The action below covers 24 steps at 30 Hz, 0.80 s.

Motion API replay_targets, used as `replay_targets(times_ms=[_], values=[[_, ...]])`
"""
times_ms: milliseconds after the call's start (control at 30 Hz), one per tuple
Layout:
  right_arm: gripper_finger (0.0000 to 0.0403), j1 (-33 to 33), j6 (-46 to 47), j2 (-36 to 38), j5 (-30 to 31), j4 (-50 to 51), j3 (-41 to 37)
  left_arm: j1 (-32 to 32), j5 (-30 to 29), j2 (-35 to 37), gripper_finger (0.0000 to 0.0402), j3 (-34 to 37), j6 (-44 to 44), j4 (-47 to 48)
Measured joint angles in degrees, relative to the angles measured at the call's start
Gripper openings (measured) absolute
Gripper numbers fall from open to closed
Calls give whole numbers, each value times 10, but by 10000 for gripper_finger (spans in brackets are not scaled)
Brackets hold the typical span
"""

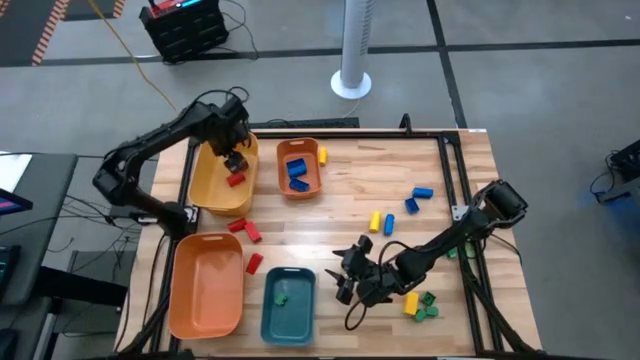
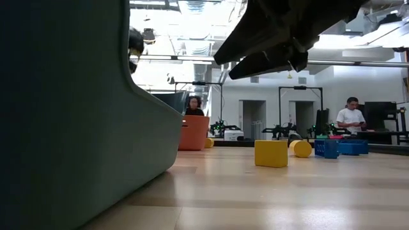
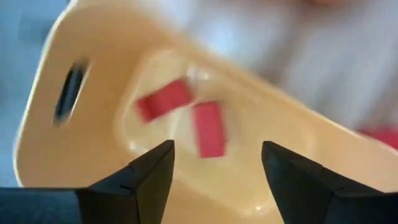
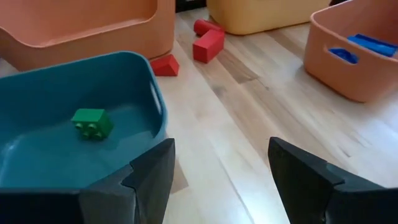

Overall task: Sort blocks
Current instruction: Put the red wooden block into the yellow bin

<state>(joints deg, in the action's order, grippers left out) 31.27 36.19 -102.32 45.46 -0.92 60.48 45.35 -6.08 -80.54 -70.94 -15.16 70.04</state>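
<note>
Left gripper (image 1: 236, 158) hangs spread over the yellow tray (image 1: 213, 188), two seemingly red blocks (image 3: 209, 128) below; right gripper (image 1: 343, 275) spread, empty.

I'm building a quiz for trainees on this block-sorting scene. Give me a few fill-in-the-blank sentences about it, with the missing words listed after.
1. The teal tray holds one ____ block.
2. The left hand, fingers open, hovers over the yellow tray, which holds ____ red blocks.
3. The small orange tray holds blocks coloured ____.
4. The right hand is open and holds ____.

Missing words: green; two; blue; nothing
</note>
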Motion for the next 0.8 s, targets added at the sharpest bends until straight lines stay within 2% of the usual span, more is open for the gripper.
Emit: replay_targets(times_ms=[167,267,367,467,567,700,800], values=[[270,2,-3,0,23,14,0,-173,-20,63,234,0,-131,-5],[270,4,-2,0,25,15,0,-281,-27,87,233,0,-128,-12],[270,6,-2,0,34,14,0,-372,-51,84,233,0,-74,-12],[270,6,-2,-1,37,14,0,-428,-56,55,233,0,-12,3],[270,6,-3,-1,37,13,0,-469,-56,-4,233,0,20,17],[270,7,-4,-1,37,15,0,-511,-56,-88,233,1,-18,30],[270,14,-5,-1,39,19,0,-526,-55,-123,233,1,-57,20]])
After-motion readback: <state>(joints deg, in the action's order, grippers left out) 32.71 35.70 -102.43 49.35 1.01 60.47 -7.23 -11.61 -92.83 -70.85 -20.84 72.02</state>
